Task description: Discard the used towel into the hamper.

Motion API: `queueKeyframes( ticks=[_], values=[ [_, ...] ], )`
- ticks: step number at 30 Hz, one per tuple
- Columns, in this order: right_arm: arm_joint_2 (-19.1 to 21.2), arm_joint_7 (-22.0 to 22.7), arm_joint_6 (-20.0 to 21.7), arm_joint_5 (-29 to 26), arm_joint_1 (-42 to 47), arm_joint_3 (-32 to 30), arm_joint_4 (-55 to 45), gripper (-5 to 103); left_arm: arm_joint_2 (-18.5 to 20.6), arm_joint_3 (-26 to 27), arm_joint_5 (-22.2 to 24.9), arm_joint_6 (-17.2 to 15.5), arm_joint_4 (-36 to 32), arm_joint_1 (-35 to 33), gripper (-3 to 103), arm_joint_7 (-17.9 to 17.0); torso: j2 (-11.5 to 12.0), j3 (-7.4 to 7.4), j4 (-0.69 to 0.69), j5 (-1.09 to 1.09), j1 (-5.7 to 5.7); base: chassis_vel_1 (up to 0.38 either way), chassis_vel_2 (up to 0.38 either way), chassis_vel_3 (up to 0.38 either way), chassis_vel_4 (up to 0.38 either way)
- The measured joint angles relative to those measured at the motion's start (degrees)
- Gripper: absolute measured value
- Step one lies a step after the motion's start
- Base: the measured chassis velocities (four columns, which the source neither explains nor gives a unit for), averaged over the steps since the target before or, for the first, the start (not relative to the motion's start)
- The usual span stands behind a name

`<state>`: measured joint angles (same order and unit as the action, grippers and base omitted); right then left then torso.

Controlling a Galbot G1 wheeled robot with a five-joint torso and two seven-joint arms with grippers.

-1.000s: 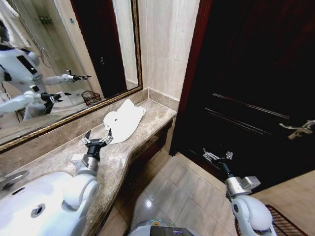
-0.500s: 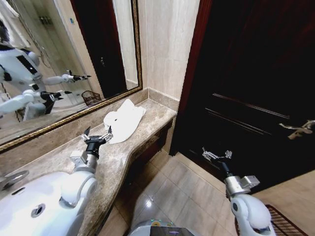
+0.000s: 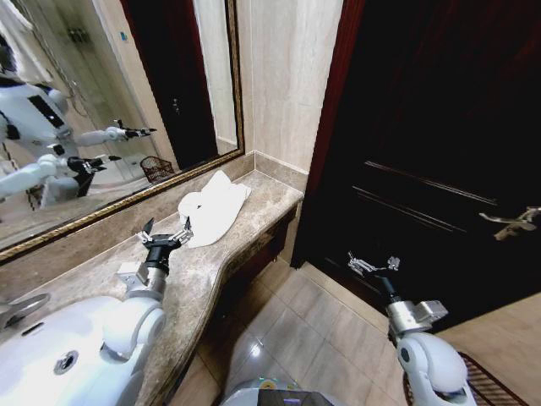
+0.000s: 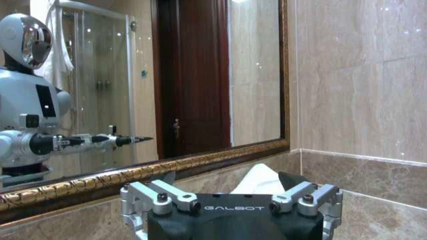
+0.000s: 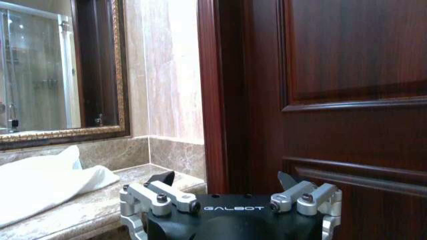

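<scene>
The used towel (image 3: pixel 213 205) is white and lies crumpled on the marble counter (image 3: pixel 254 222), near its far end by the wall. My left gripper (image 3: pixel 166 227) is open just above the counter, a short way short of the towel's near edge, with nothing between its fingers. Past this gripper (image 4: pixel 227 177) in the left wrist view, the towel (image 4: pixel 260 181) peeks up. My right gripper (image 3: pixel 372 261) hangs open over the floor tiles beside the dark door. The hamper (image 3: pixel 156 167) shows as a reflection in the mirror, a small dark openwork basket.
A gold-framed mirror (image 3: pixel 127 101) runs along the counter's back. A white basin (image 3: pixel 51 355) sits at the near left. The dark wooden door (image 3: pixel 431 144) with a lever handle (image 3: pixel 511 222) stands on the right. A dark barred shape (image 3: pixel 500 382) lies at the floor's lower right corner.
My left gripper has hardly moved and is no nearer the towel. The right gripper has hardly moved.
</scene>
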<state>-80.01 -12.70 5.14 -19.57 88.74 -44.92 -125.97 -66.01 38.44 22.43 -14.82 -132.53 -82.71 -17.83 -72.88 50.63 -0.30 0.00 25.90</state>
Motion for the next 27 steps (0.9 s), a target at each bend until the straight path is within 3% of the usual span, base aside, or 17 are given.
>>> queueKeyframes(
  ticks=[16, 23, 27],
  values=[
    [-0.15, 0.31, -0.13, 0.10, 0.28, 0.03, 0.00, 100, 1.19, -0.65, 2.75, 1.39, 3.31, 1.22, 100, 1.70, -5.31, 2.87, 0.01, 0.00, 2.43, 0.000, 0.000, 0.000, 0.000],
    [-0.19, 0.88, 0.01, 0.74, 0.77, -0.06, -0.56, 100, 5.09, -2.31, 6.17, 1.64, 9.76, 6.44, 100, 2.15, -5.54, 3.00, 0.01, -0.01, 2.54, 0.000, 0.000, 0.000, 0.000],
    [-0.23, 2.11, 0.62, 1.07, 0.50, -0.28, -0.98, 100, 9.63, -5.96, 10.13, 0.77, 14.48, 12.26, 100, 1.44, -5.49, 2.98, 0.00, 0.00, 2.53, 0.000, 0.000, 0.000, 0.000]
  ],
)
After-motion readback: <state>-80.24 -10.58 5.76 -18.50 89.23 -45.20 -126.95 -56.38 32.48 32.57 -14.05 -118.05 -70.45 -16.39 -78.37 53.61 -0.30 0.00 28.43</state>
